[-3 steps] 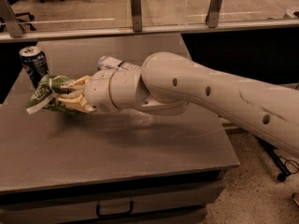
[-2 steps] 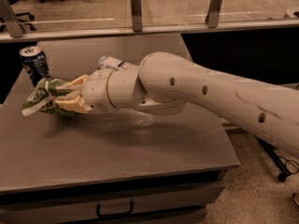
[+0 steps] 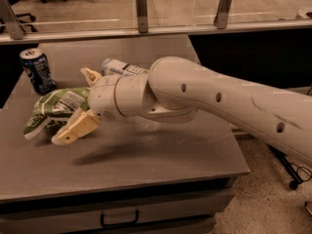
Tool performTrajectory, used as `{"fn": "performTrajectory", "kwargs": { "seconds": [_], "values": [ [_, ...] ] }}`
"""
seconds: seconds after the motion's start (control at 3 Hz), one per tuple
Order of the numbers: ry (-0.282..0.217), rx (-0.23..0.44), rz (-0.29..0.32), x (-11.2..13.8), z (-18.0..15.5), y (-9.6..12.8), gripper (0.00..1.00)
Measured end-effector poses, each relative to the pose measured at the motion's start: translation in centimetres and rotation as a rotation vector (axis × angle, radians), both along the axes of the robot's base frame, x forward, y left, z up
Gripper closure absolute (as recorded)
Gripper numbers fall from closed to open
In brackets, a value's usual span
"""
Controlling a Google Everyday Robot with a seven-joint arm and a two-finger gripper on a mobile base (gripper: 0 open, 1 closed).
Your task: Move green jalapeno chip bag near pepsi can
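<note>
Fingers (image 3: pixel 78 126) of the end effector (image 3: pixel 73 105) are what you should look at first in the camera view, the only view you have. A second ago they were pinched shut on the green jalapeno chip bag (image 3: pixel 54 107). Now they are spread wide apart, one finger up high and one down low by the worktop (image 3: pixel 146 160). The end effector is wide open and does not seem to be holding anything. The bag lies between the two fingers, and it looks like it is resting on the worktop by itself. You cannot tell if the low finger is touching the edge of the bag. The bag is in almost the same spot as a second ago, at the left side of the worktop. The pepsi can (image 3: pixel 37 70) stands upright just behind the bag and a little to the left, near it but not touching it. The clear bottle (image 3: pixel 122 67) lies farther back, partly hidden by the big white arm (image 3: pixel 219 101). So it looks like the bag has been let go close to the can, which is what the task asks for. The job seems almost done. What is left, you might guess, is to pull the end effector back without bumping the bag or knocking the can over.
</note>
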State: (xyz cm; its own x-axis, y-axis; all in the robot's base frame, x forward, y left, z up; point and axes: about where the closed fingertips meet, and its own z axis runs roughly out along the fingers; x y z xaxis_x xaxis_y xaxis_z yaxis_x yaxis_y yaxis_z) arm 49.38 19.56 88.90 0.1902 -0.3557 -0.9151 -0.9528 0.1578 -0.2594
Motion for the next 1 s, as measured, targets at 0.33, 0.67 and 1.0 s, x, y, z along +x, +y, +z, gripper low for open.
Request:
{"fn": "performTrajectory", "kwargs": {
  "seconds": [0.33,0.67,1.0],
  "values": [
    [0.032,0.0,-0.017,-1.0,-0.2,-3.6,0.0],
    [0.065,-0.03,-0.163,-1.5,0.1,-11.3,0.0],
    [0.053,-0.036,-0.194,-1.5,0.6,-12.7,0.0]
  ]
}}
